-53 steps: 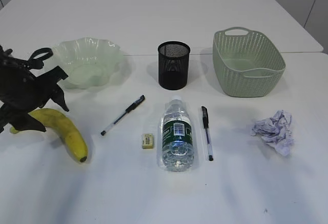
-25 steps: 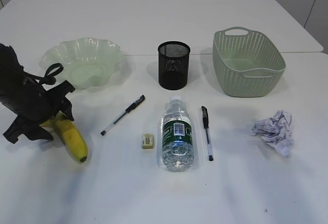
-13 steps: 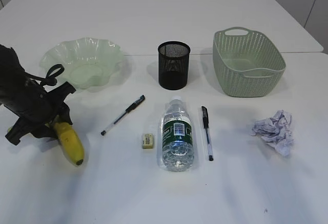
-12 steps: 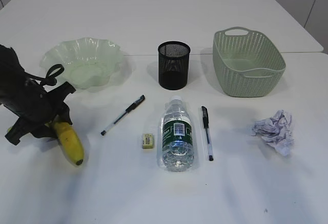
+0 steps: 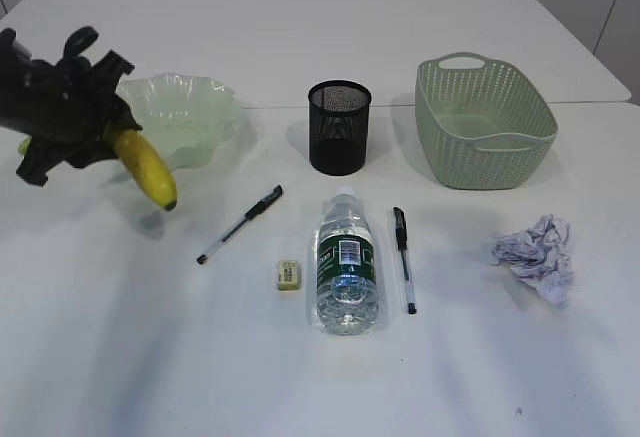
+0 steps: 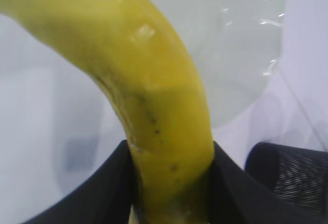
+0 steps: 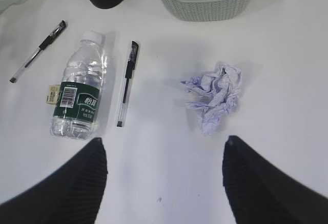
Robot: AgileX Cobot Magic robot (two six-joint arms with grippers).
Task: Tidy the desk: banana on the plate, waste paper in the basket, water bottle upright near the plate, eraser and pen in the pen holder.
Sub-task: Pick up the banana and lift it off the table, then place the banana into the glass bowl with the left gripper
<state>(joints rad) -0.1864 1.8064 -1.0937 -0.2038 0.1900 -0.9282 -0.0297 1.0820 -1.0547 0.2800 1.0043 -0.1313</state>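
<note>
Left wrist view and exterior high view both show the left pincer clamped on the banana.

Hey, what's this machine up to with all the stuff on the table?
It is tidying a desk. The left gripper holds a banana in the air beside the green plate, not yet set down. On the table lie a water bottle on its side, two pens, an eraser and crumpled paper. The pen holder and basket stand behind. The right gripper hovers open above the paper.
</note>
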